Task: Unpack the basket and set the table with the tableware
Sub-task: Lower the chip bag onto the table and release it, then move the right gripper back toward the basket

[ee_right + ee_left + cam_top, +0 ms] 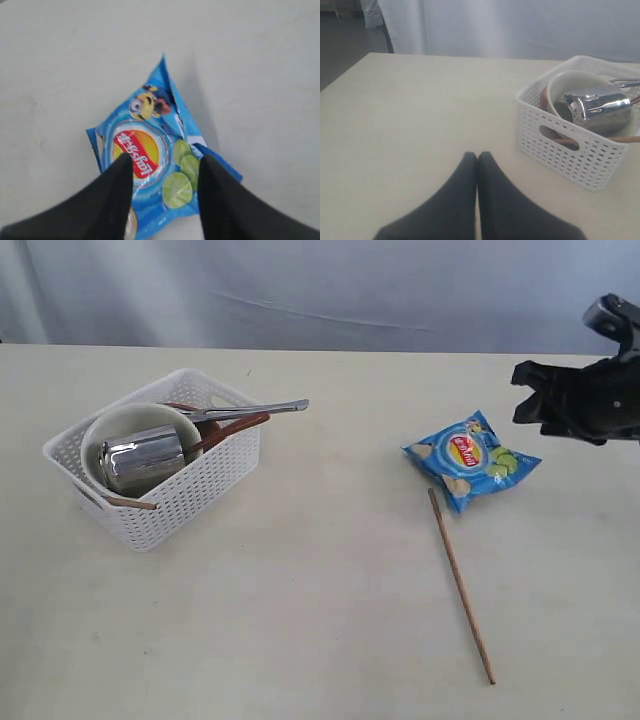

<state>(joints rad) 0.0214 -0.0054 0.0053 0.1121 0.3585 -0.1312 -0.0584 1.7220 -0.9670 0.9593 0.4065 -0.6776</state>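
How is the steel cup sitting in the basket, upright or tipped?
Tipped. The steel cup lies on its side in the cream bowl inside the basket, its mouth facing sideways.

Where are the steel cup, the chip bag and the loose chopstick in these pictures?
steel cup [145, 458], exterior view, on its shiny side wall.
chip bag [470, 460], exterior view, on the middle of its blue printed front.
chopstick [460, 580], exterior view, on the middle of its shaft.

We saw the left gripper [477, 156] as two matte black fingers [452, 205], wedge-shaped and tapering to rounded tips. The right gripper [524, 392] was the same plain black, blocky behind, with a rounded dark grey joint [612, 315] at the far right.
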